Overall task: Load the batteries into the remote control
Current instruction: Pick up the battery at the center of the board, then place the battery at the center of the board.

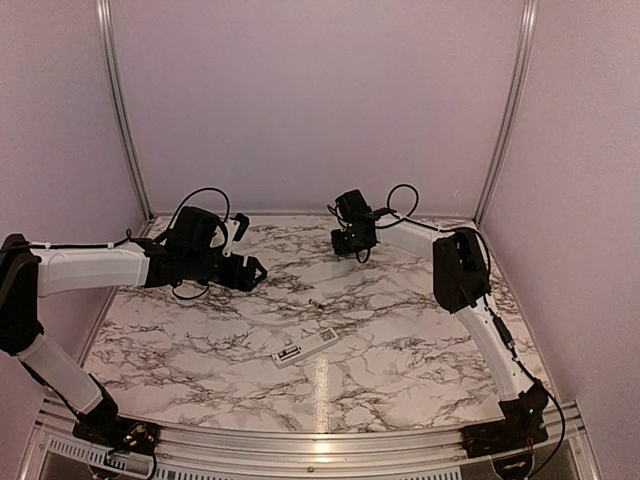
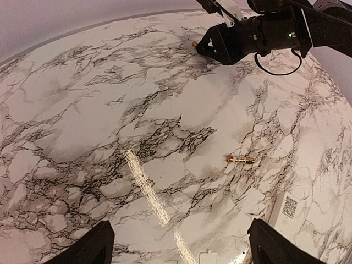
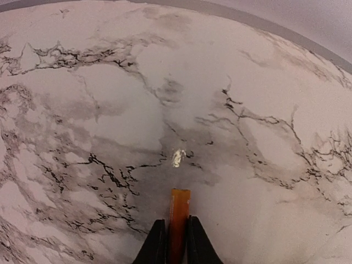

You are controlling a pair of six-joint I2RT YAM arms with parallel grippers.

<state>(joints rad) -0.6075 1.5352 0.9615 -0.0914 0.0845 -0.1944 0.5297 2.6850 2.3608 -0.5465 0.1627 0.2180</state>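
We are gripping the orange battery (image 3: 179,220) in the right jaws, which are pinched narrow on its rear part. Most of its length is sticking out ahead of the tips, and it looks to be right down at the counter (image 3: 82,137). The left jaws are standing wide with nothing between them, hovering over the marble.

The second battery (image 2: 241,159) is lying loose on the counter ahead of the left jaws, toward their right side. The remote control (image 1: 305,347) is lying just beyond their right tip, well apart from the right jaws and outside the right wrist view. A dark slot at one end is probably the open battery bay, though we cannot tell for certain.

In our judgement, the main risks are these:
- With so little of the battery clamped, it could swivel or slide out when its free end meets the bay wall or spring.
- Nothing is bracing the remote control, so pressing a battery in could skid it across the smooth marble.
- We cannot read the polarity, so the battery could go in reversed.
- A brush from either jaws could set the second battery rolling.
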